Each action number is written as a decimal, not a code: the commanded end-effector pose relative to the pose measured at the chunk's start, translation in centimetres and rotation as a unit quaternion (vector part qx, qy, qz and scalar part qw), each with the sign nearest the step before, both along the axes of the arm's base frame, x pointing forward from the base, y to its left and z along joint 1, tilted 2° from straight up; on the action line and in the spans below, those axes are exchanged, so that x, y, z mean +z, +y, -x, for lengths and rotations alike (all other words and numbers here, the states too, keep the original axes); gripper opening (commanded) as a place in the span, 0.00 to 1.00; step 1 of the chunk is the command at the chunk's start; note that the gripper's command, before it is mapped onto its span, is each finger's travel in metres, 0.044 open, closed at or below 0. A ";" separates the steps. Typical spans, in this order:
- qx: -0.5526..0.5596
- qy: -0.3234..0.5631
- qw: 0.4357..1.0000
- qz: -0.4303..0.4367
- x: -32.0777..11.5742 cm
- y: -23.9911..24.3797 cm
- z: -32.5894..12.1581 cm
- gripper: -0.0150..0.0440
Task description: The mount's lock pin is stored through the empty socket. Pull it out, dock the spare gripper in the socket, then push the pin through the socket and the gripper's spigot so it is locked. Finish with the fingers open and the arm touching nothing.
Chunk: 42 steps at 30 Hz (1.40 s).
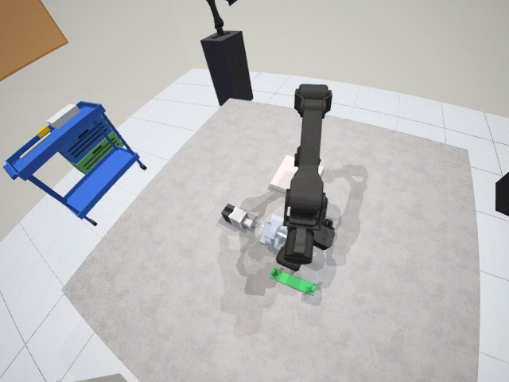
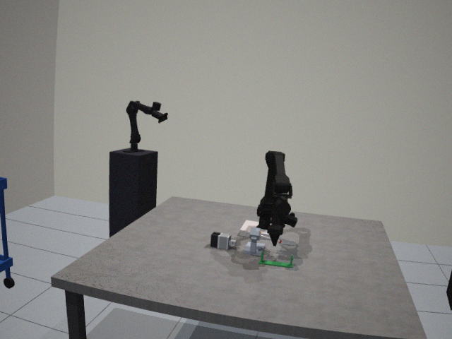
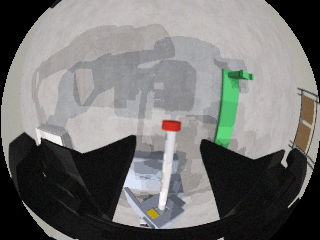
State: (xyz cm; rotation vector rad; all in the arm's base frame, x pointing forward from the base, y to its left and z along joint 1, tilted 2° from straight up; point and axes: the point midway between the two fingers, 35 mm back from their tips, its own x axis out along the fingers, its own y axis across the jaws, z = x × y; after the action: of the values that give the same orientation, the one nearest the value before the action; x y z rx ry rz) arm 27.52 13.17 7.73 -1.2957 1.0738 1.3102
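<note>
- My tool (image 1: 289,251) (image 2: 275,242) (image 3: 170,142) stands with its fingers apart and nothing clamped between them.
- The lock pin (image 2: 280,241) (image 3: 168,155), a white shaft with a red head, is my target. It runs out of the pale mount (image 1: 272,231) (image 2: 254,241) (image 3: 158,215) on the worktop (image 1: 184,287) (image 2: 219,288) (image 3: 190,17), so I judge it is in its storage place.
- The relation I care about: in the wrist view the shaft runs nearly up and down the picture, red head at the far end, mount at the near end. It shows in the gap between my fingertips, one finger on either side.
- So my fingers look set to close across the long axis, which is the grip I want. How far the shaft lies beneath the fingertips I cannot tell.
- My next move, I think, is to lower a little, keep the shaft centred, close near the head, then draw straight along the axis, away from the mount. A sideways pull could bind it.
- The green cradle (image 1: 293,281) (image 2: 276,263) (image 3: 227,110) lies near, to one side of the pin; I would keep my finger off its upright.
- The spare gripper (image 1: 238,217) (image 2: 221,241) lies on the mount's other side, undocked. It waits for the pin to be out.
</note>
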 end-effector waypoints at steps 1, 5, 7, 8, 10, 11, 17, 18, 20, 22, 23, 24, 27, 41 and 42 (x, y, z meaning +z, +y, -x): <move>0.001 0.000 1.000 0.003 -0.7 -0.1 0.0 0.76; 0.001 0.000 1.000 0.003 -1.1 -0.1 0.1 0.76; 0.001 0.000 1.000 0.003 -1.1 -0.1 0.1 0.76; 0.001 0.000 1.000 0.003 -1.1 -0.1 0.1 0.76; 0.001 0.000 1.000 0.003 -1.1 -0.1 0.1 0.67; 0.001 0.000 1.000 0.003 -1.1 -0.1 0.1 0.63; 0.001 0.000 1.000 0.003 -1.1 -0.1 0.1 0.36; 0.001 0.000 1.000 0.003 -1.1 -0.1 0.1 0.32; 0.001 0.000 1.000 0.003 -1.1 -0.1 0.1 0.25; 0.001 0.000 1.000 0.003 -1.1 -0.1 0.1 0.25; 0.001 0.000 1.000 0.003 -1.1 -0.1 0.1 0.25; 0.001 0.000 1.000 0.003 -1.1 -0.1 0.1 0.25; 0.001 0.000 1.000 0.003 -1.1 -0.1 0.1 0.25; 0.009 0.017 0.997 -0.079 -0.1 0.5 0.3 0.25; 0.009 0.017 0.996 -0.082 -0.1 0.5 0.3 0.25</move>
State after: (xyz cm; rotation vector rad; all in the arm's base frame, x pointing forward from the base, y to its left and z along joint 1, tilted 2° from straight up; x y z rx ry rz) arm 27.36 13.30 7.43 -1.1952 0.9910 1.3809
